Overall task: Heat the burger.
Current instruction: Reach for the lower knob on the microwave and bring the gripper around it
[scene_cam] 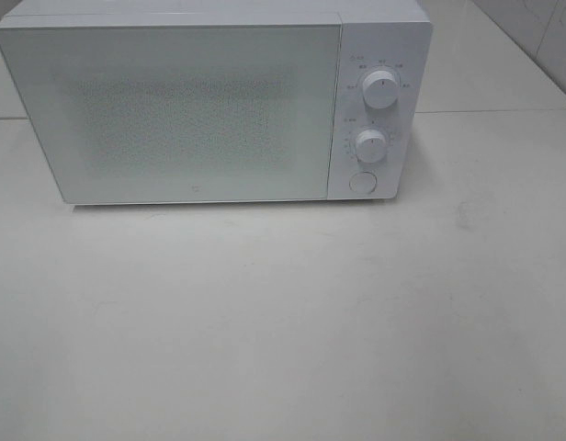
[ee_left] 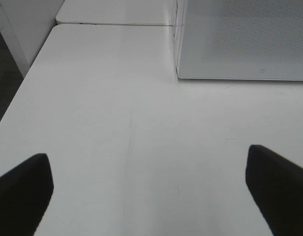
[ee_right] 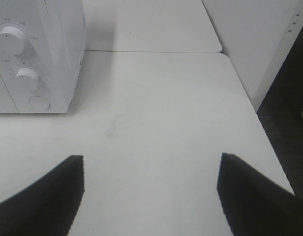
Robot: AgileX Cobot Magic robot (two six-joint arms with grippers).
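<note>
The burger is out of view in every frame. A white microwave (scene_cam: 209, 106) stands at the back of the white table (scene_cam: 283, 322) with its door shut; the frosted door hides the inside. Two dials (scene_cam: 380, 90) and a round button (scene_cam: 362, 181) sit on its right panel. Neither arm shows in the high view. My left gripper (ee_left: 149, 189) hovers open over bare table, in front of the microwave's left corner (ee_left: 240, 44). Over the table to the right of the microwave's dial panel (ee_right: 28, 64), my right gripper (ee_right: 151, 191) is open too, with nothing between its fingers.
The table's left edge (ee_left: 23, 93) and right edge (ee_right: 250, 108) drop to a dark floor. A second white tabletop (ee_right: 151, 29) adjoins behind the microwave. A white wall panel (ee_right: 269, 44) stands off the right edge.
</note>
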